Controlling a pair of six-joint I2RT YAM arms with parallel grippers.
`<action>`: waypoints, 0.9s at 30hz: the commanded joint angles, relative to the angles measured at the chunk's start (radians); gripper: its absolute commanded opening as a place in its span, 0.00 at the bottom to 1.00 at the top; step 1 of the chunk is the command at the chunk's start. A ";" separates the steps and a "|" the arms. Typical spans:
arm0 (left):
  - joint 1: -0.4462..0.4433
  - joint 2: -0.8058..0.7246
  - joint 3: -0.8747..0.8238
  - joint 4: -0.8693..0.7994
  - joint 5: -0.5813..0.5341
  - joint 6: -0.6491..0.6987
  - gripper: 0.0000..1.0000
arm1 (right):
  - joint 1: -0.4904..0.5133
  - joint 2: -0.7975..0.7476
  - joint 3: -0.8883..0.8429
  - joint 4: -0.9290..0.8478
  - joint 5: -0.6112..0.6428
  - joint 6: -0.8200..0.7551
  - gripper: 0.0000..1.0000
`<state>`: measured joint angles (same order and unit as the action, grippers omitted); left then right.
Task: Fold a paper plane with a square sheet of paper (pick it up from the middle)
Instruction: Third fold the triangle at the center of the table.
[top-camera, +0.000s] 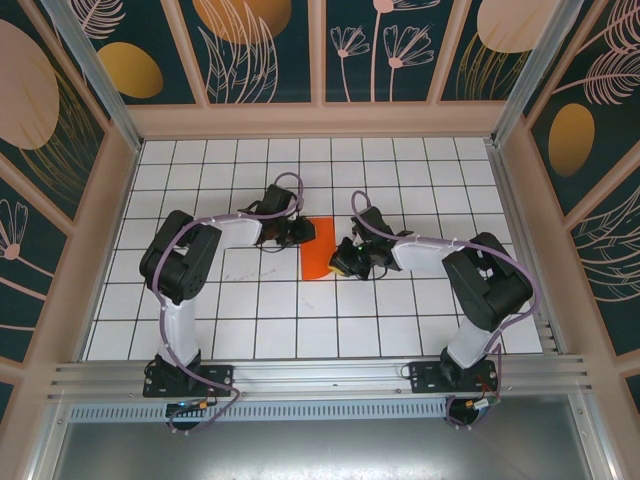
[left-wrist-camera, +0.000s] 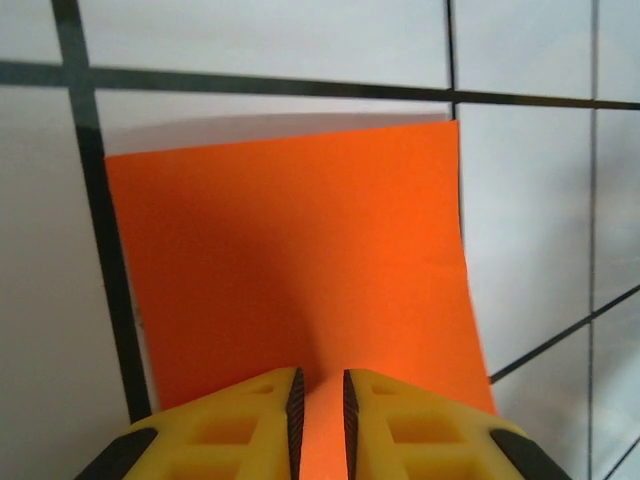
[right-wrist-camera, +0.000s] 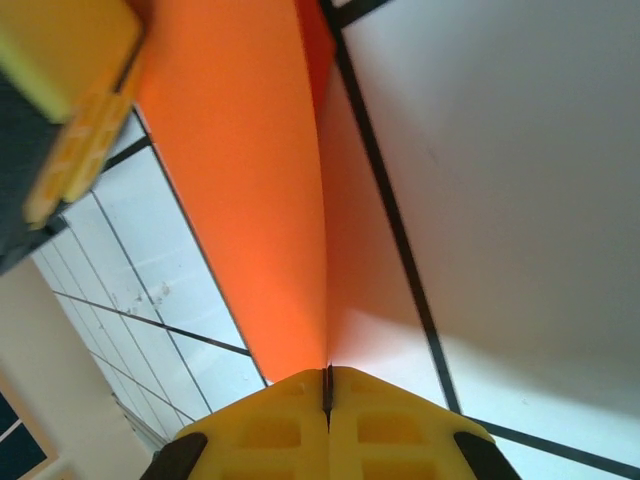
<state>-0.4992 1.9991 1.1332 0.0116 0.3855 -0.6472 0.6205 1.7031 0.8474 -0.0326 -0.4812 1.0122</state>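
Top external view: the square sheet of paper (top-camera: 318, 250) is seen at the middle of the table (top-camera: 200, 320), well apart from every edge and corner, between the two grippers. From above it appears narrower than it is long, so it is judged to be partly turned over on itself, not lying fully flat.

On the right wrist view, one part of the sheet (right-wrist-camera: 250, 200) is seen lying on the tiles while another part rises from it as a curved flap, and the paper's edge runs straight into the seam of the right gripper (right-wrist-camera: 327, 375). That gripper's jaws are pressed together on this edge. The flap is probably held up so that it can be carried across for a slanting fold.

On the left wrist view, the left gripper (left-wrist-camera: 320, 385) is set at the near edge of the sheet (left-wrist-camera: 290, 270), its jaws a narrow gap apart with orange showing between them. No pinch is visible there. The fingers are judged to be placed to pin the paper down, so that it is not dragged while the other side is lifted.
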 joint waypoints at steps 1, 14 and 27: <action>0.007 0.031 -0.012 -0.032 -0.005 0.006 0.21 | -0.001 0.026 0.053 0.040 -0.023 0.032 0.00; 0.007 0.002 0.003 -0.008 0.034 0.008 0.21 | 0.018 0.162 0.173 0.091 0.013 0.043 0.00; 0.038 -0.035 -0.001 0.004 0.035 -0.005 0.19 | 0.035 0.224 0.196 0.105 0.004 0.001 0.00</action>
<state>-0.4698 1.9633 1.1332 0.0196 0.4114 -0.6476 0.6456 1.9041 1.0168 0.0574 -0.4797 1.0409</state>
